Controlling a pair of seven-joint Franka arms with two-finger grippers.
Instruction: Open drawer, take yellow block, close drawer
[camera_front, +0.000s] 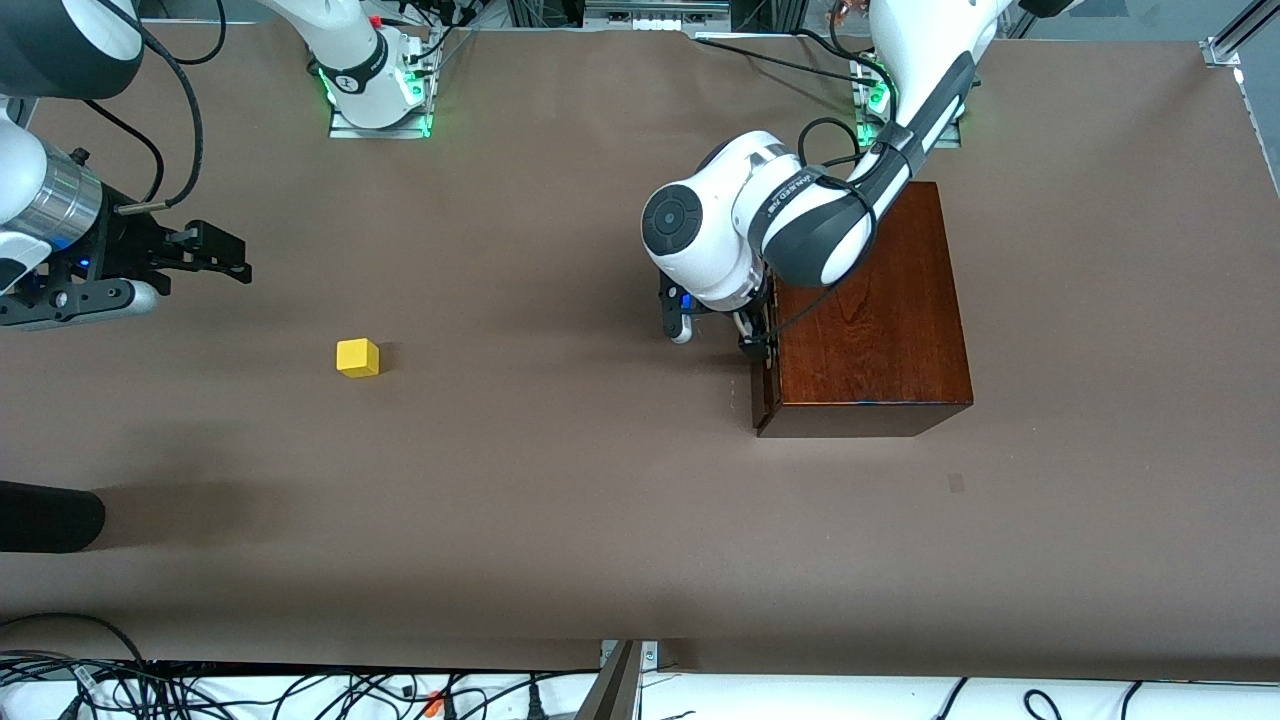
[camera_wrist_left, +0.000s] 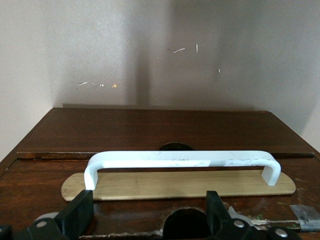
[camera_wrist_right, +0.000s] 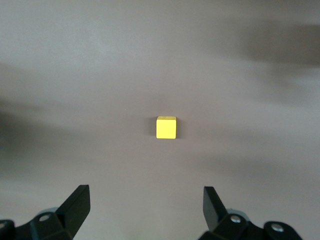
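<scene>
1. Drawer (camera_front: 766, 385), item nearest the front camera: dark front panel flush or very nearly flush with its mahogany box (camera_front: 868, 310), which stood toward the left arm's end of the table (camera_front: 560, 520). Drawer front faced the right arm's end of the table.
2. White bar handle (camera_wrist_left: 182, 161): fixed across the drawer front, long axis running level along the panel, over a pale backing plate (camera_wrist_left: 180, 184).
3. Left gripper (camera_wrist_left: 150, 216): posted directly before the handle, fingers apart with nothing between them, bar lying just ahead and crosswise to the fingers. Judged the nearer arm for the pull; the move would turn on the fingers hooking behind the bar.
4. Yellow block (camera_front: 358, 357): lay on the bare table, outside the drawer, well apart from the box, toward the right arm's end. Cube form, no long axis.
5. Right gripper (camera_wrist_right: 146, 212): hung over the table near its own end, fingers spread wide and empty, block centred ahead of the gap in the right wrist view, apart from it.
</scene>
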